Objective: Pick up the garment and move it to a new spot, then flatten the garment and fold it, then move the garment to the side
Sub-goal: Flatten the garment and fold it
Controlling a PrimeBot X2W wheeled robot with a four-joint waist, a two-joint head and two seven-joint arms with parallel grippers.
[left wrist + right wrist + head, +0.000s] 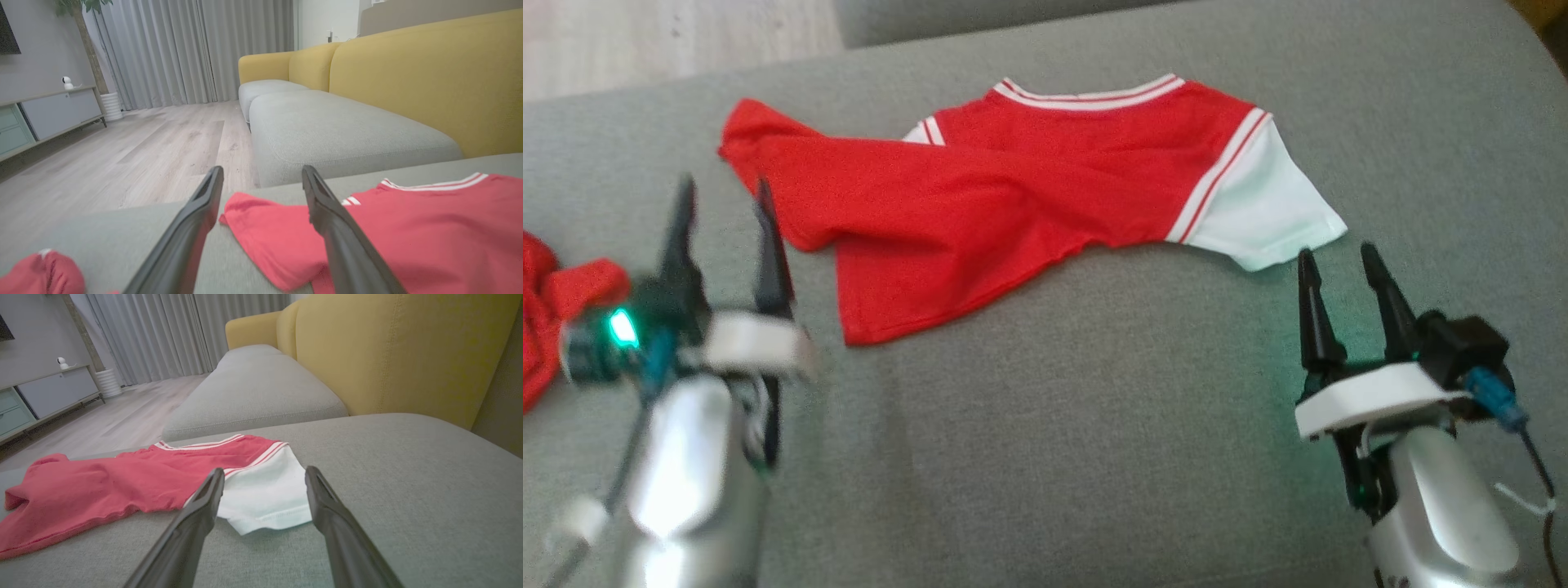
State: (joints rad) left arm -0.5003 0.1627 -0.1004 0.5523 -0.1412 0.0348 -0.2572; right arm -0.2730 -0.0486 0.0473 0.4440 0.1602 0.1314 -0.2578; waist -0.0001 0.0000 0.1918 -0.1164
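So the red jersey (1029, 188) is lying on the grey seat cushion (1094, 425), toward its far edge, kinda crumpled and not flat at all. The collar faces the far edge and the white sleeve (1266, 204) sticks out on the right. The lower half is twisted over to the left, with one corner flopping out toward the far left corner.

The left gripper (725, 186) hovers just beside that left part of the shirt, jaws wide apart with nothing in them. The right gripper (1337, 253) sits just on the near side of the white sleeve, jaws also apart and empty. Its tips are close to the hem, not touching as far as I can see.

Another bunched red cloth (556, 302) sits at the cushion's left edge, apart from the jersey. There's a yellow backrest (388, 347) along the right.
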